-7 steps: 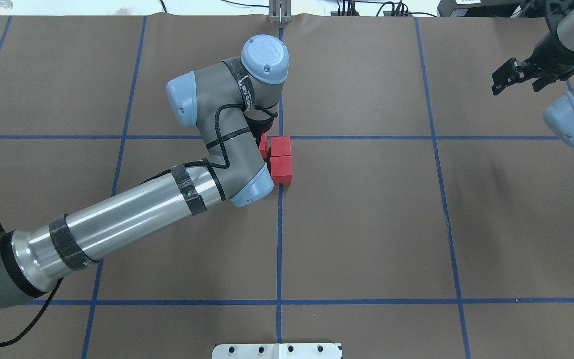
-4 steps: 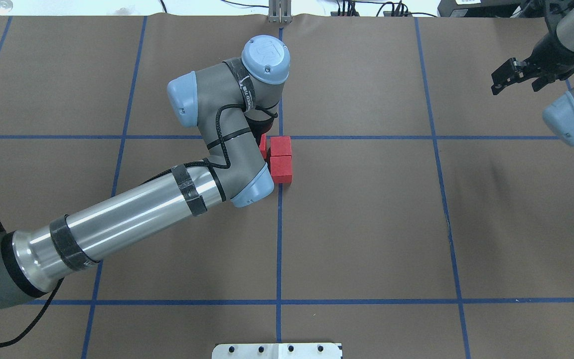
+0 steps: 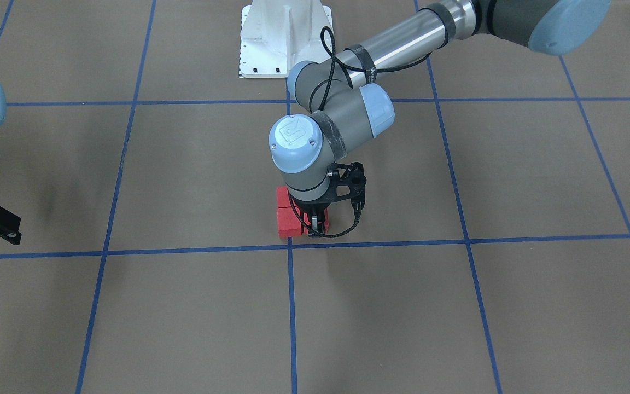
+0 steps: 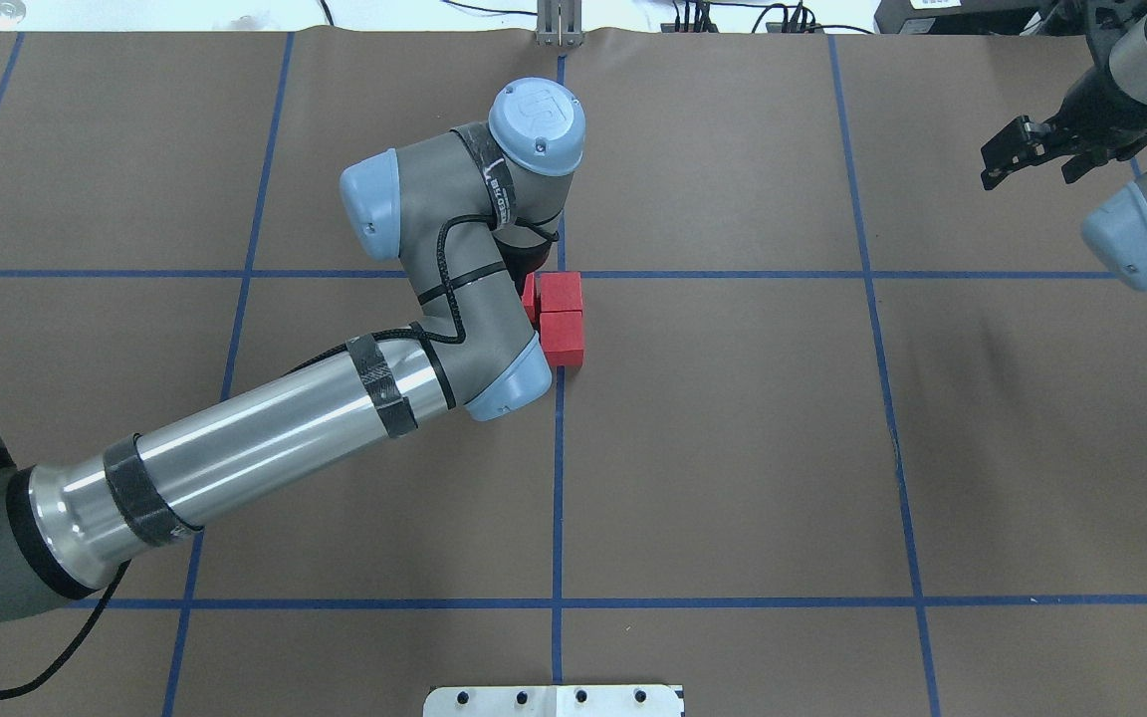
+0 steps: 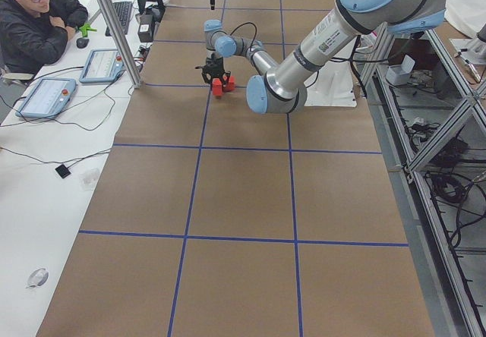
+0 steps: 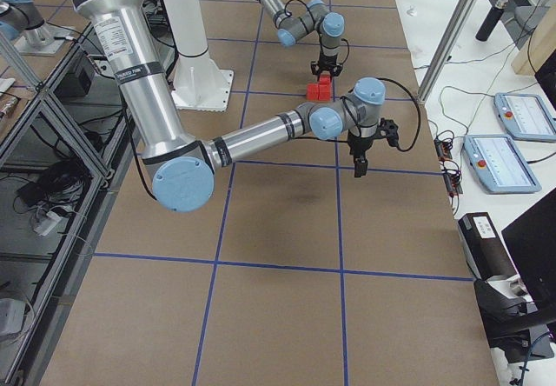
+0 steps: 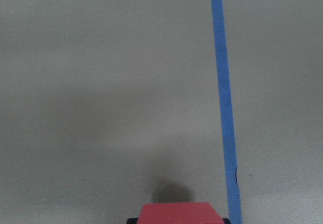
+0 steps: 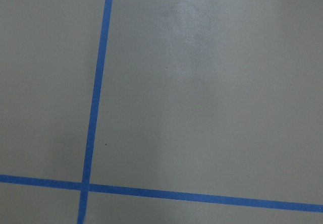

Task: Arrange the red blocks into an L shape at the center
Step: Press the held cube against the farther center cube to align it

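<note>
Though it is unclear whether the left fingers [image 3: 314,220] grip the third red block [image 4: 529,297], seat it flush against the other two red blocks [image 4: 562,317].

Bright, even overhead light casts soft shadows on the brown paper [image 4: 733,448], one beside a red block [image 7: 179,213], with pale glare in the right wrist view.
</note>
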Available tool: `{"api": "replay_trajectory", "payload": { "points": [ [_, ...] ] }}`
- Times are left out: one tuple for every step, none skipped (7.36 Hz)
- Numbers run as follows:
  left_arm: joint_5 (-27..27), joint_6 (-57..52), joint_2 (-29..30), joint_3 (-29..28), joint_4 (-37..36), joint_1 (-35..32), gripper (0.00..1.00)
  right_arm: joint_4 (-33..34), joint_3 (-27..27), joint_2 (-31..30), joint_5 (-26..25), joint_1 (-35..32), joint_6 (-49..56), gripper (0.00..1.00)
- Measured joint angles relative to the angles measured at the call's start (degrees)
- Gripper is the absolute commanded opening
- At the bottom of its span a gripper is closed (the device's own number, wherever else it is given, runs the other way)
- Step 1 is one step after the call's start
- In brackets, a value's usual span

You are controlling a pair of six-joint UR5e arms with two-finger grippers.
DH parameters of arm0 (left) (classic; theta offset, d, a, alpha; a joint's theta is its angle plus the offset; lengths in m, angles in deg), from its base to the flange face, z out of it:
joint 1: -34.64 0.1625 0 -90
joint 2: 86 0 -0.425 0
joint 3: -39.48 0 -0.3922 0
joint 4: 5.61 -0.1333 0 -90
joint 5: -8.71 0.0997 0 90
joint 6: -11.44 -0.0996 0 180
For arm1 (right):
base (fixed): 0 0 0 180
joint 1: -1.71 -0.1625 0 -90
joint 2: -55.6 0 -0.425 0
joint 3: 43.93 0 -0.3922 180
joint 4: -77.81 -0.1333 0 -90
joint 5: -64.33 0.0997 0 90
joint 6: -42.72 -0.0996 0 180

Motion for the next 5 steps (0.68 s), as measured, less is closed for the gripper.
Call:
{"api": "replay_trajectory", "payload": {
  "points": [
    [0.24, 0.04, 0.0, 0.0, -0.04, 0.2, 0.0, -0.03, -0.03, 0.05, 0.0, 0.0, -0.01, 0.99],
    [0.34, 0.06, 0.0, 0.0, -0.04, 0.33, 0.0, -0.04, -0.05, 0.08, 0.0, 0.0, -0.02, 0.99],
    [0.41, 0.07, 0.04, 0.0, -0.03, 0.45, 0.0, -0.05, -0.06, 0.08, -0.02, 0.0, -0.03, 0.99],
    [0.48, 0.07, 0.06, 0.0, -0.05, 0.49, 0.0, -0.05, -0.09, 0.06, -0.04, 0.0, -0.01, 0.99],
    [0.59, 0.07, 0.1, 0.0, -0.06, 0.51, 0.0, -0.05, -0.17, 0.07, -0.02, 0.0, 0.01, 0.99]
  ]
}}
